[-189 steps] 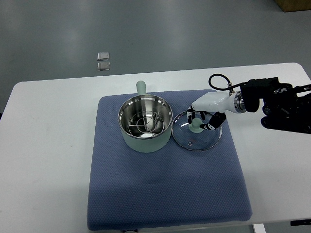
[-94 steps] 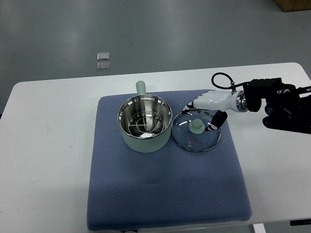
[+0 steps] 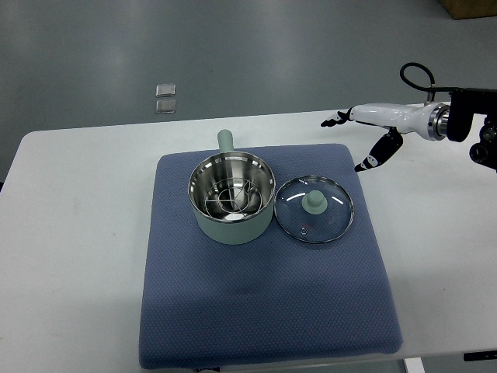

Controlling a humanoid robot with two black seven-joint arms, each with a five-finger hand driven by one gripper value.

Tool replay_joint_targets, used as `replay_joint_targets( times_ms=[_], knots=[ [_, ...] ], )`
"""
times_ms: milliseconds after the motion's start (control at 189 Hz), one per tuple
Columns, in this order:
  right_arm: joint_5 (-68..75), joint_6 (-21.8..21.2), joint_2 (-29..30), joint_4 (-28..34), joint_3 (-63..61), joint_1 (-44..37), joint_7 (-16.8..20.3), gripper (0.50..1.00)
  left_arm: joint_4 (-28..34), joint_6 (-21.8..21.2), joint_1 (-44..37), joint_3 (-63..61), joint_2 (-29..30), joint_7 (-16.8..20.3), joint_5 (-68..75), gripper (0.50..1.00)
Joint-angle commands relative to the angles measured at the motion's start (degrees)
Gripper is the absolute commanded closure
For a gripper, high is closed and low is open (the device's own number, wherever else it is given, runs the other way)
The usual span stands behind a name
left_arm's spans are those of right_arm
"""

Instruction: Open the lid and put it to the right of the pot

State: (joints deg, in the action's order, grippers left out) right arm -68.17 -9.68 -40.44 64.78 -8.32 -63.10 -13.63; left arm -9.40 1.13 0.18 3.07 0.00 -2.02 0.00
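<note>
A pale green pot (image 3: 231, 198) with a steel inside and a short handle stands open on the blue mat (image 3: 264, 303); a wire rack and a white egg-like thing lie inside it. The glass lid (image 3: 314, 209) with its green knob lies flat on the mat, just right of the pot and almost touching it. My right hand (image 3: 351, 137) hangs above the table's back right, well clear of the lid, its fingers spread and holding nothing. The left arm does not show.
The mat covers the middle of a white table (image 3: 78, 256). Two small clear squares (image 3: 165, 98) lie on the grey floor beyond the table's far edge. A brown box corner (image 3: 470, 8) shows at the top right.
My right hand has let go of the lid's knob and drawn back up and to the right. The lid stays flat on the mat beside the pot.
</note>
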Motion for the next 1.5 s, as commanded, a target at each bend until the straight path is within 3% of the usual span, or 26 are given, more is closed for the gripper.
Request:
replay_joint_targets(
  times_ms=[0, 101, 408, 732, 891, 986, 1156, 1256, 1315, 1495],
  knots=[
    [2.25, -4.29, 0.71, -2.46, -13.74, 7.29, 0.09, 0.613, 0.0, 0.01, 0.0, 0.01, 0.0, 0.0, 0.0, 0.5],
    [9.1, -5.08, 3.17, -6.24, -21.47, 10.98, 0.53, 0.621, 0.0, 0.01, 0.0, 0.01, 0.0, 0.0, 0.0, 0.5],
    [29.84, -2.89, 8.69, -14.41, -27.68, 13.69, 0.71, 0.63, 0.0, -0.07, 0.0, 0.01, 0.0, 0.0, 0.0, 0.5],
    [29.32, -3.41, 20.13, -15.74, -51.09, 25.92, 0.88, 0.626, 0.0, 0.01, 0.0, -0.08, 0.0, 0.0, 0.0, 0.5],
    [29.06, -3.94, 23.21, -15.74, -55.57, 28.91, 1.06, 0.626, 0.0, 0.01, 0.0, 0.01, 0.0, 0.0, 0.0, 0.5],
    [28.0, -4.64, 26.11, -15.65, -59.09, 31.37, 3.43, 0.626, 0.0, 0.01, 0.0, 0.01, 0.0, 0.0, 0.0, 0.5],
    [19.92, -6.4, 31.12, -15.56, -66.38, 36.47, 3.78, 0.626, 0.0, 0.01, 0.0, 0.01, 0.0, 0.0, 0.0, 0.5],
    [19.39, -7.28, 32.44, -15.56, -67.88, 37.61, 3.78, 0.617, 0.0, -0.07, 0.08, 0.01, 0.0, 0.0, 0.0, 0.5],
    [19.48, -7.81, 34.02, -15.56, -70.34, 39.02, 3.43, 0.57, 0.0, 0.01, 0.0, 0.01, 0.0, 0.0, 0.0, 0.5],
    [20.8, -7.19, 36.48, -16.79, -73.06, 39.37, 3.34, 0.568, 0.0, -0.07, 0.0, 0.01, 0.0, 0.0, 0.0, 0.5]
  ],
)
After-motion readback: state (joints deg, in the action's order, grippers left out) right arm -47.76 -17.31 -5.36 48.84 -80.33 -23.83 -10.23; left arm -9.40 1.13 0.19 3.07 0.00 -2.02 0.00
